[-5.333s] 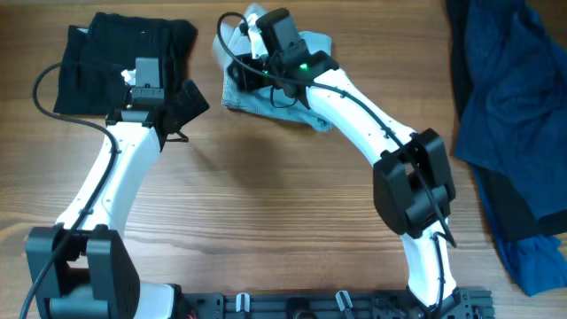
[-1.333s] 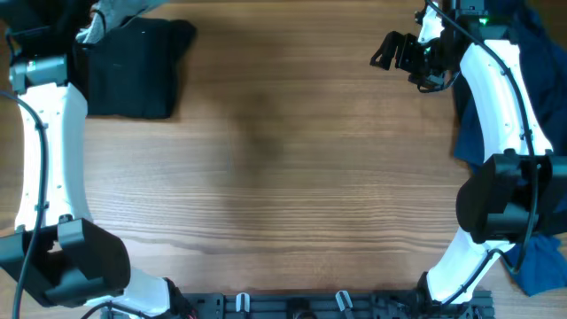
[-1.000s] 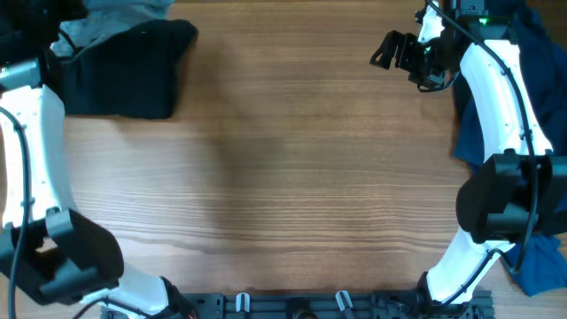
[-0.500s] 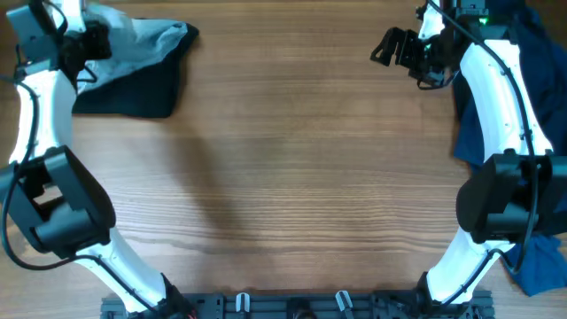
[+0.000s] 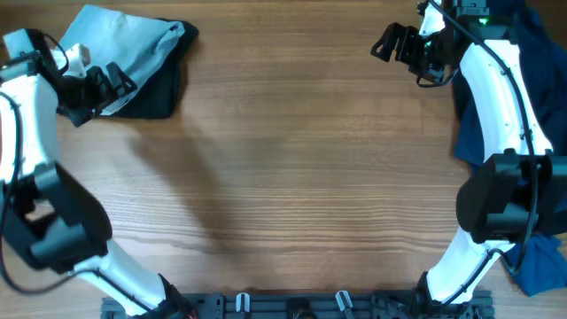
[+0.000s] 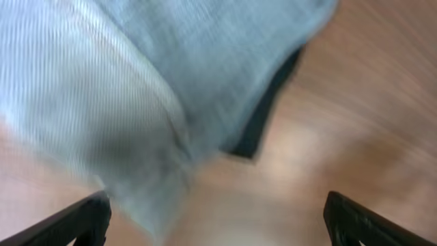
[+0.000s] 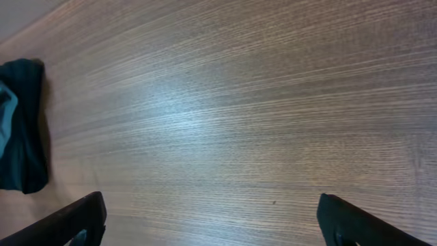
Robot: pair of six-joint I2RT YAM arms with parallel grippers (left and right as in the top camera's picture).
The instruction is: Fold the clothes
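Since half a second ago my left arm is swinging down off the stack, leaving the denim shorts (image 5: 133,37) draped on the black garment (image 5: 155,93) at the table's (image 5: 283,177) 10 o'clock corner. Overhead, my left pincer (image 5: 108,81) is hanging released, the shorts at its 1 o'clock, their long axis running 7 to 1. My right pincer (image 5: 390,44), also spread, is hovering well apart from them, the navy pile (image 5: 496,97) at its 4 o'clock. My left wrist is seeing blurred denim at 11 o'clock, with nothing between my fingers. My right wrist is seeing mostly bare wood.

A wooden table (image 5: 283,177) with fine brown grain fills the view, a pale shine of light lies on its surface, and a black rail (image 5: 292,307) runs along its near edge
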